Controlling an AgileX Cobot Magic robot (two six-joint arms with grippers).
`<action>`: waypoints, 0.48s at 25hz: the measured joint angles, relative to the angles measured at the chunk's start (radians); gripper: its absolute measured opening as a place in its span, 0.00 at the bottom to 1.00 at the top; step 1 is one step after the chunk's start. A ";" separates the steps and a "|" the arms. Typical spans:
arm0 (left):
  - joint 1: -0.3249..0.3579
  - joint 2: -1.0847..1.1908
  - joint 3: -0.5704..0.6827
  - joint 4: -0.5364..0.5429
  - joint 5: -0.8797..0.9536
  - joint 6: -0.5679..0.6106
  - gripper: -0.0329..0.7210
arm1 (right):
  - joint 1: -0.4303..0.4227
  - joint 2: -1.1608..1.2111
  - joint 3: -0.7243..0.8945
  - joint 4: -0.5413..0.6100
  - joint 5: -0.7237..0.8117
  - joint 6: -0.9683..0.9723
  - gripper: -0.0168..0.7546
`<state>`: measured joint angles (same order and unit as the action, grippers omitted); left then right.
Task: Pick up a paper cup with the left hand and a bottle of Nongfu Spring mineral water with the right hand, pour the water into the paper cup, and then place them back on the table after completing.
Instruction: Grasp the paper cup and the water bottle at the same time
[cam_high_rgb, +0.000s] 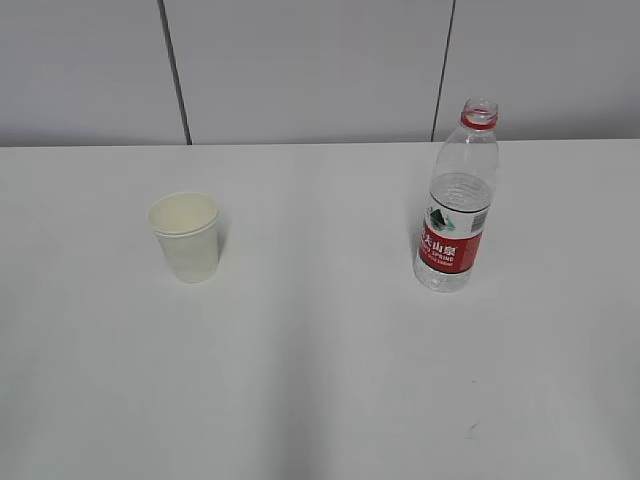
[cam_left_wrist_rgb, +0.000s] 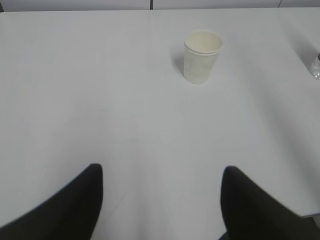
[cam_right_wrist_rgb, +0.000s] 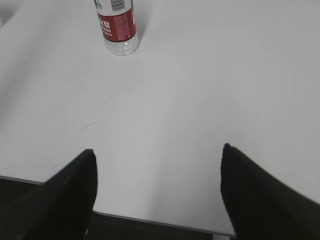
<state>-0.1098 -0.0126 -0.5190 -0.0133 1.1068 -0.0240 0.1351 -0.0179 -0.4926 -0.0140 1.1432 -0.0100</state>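
exterior view shows a plain white flat bench (cam_high_rgb: 320, 380) carrying two things well apart: a small cream paper cup (cam_high_rgb: 186, 236) standing upright toward the left edge, and a clear plastic mineral water bottle with a red label (cam_high_rgb: 457, 200) upright toward the right edge. both sit nearer the far edge than the near one. the bottle's cap is off, only the red neck ring showing, and the colourless water (cam_high_rgb: 441, 275) is hard to read through the plastic; how full it is i cannot tell.

left wrist view has the left pincer (cam_left_wrist_rgb: 162, 200) with fingers spread wide and nothing between them, hanging well above bare bench with the cup well ahead. right wrist view has the right pincer (cam_right_wrist_rgb: 157, 192) likewise spread and empty, over the near edge, the bottle far ahead and to its left.

judging by looks, the cup is very light and thin-walled, and seems to be more than one nested; it would crush under a hard squeeze, so a gentle hold around mid-body suits it. the bottle is heavier, smooth and a little springy; the labelled waist gives the best purchase, and squeezing an uncapped bottle could push water out.
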 joint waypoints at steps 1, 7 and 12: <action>0.000 0.000 0.000 0.000 0.000 0.000 0.65 | 0.000 0.000 0.000 0.000 0.000 0.000 0.76; 0.000 0.000 0.000 0.001 0.000 0.000 0.63 | 0.000 0.000 0.000 0.000 0.000 0.000 0.76; 0.000 0.000 0.000 0.001 0.000 0.000 0.63 | 0.000 0.000 0.000 0.000 0.000 0.000 0.76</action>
<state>-0.1098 -0.0126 -0.5190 -0.0125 1.1068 -0.0240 0.1351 -0.0179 -0.4926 -0.0140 1.1432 -0.0100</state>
